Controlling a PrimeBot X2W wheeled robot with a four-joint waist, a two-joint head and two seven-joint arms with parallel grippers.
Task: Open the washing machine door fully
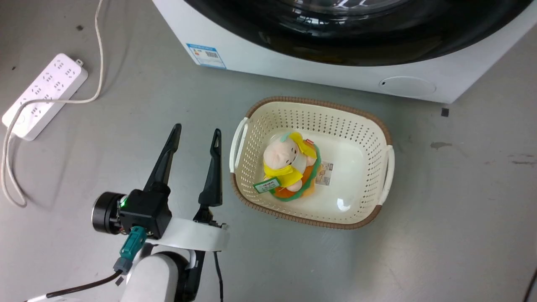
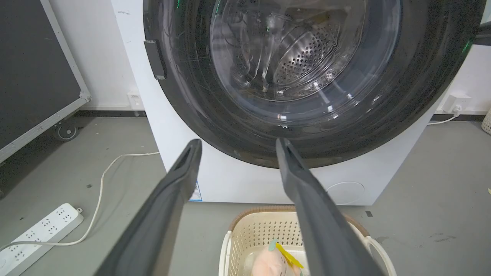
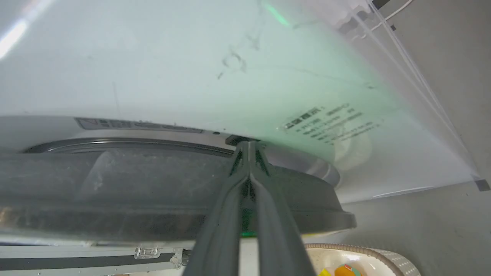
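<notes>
Seemingly the first step: prising the washing machine door (image 2: 191,99) at its right edge.
Nearest, the left hand (image 1: 197,128) hovers spread and empty above the floor (image 1: 126,100), left of the basket (image 1: 319,101); beyond, the door fills the white machine's (image 1: 251,56) front, already ajar. At its right rim the right hand (image 3: 249,145), fingers pressed together on nothing, noses into the seam. Next, I judge, it must hook that edge and swing it wide.

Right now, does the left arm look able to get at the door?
Probably yes: the left gripper, open, points at the door with nothing between them; the basket sits lower down.
</notes>
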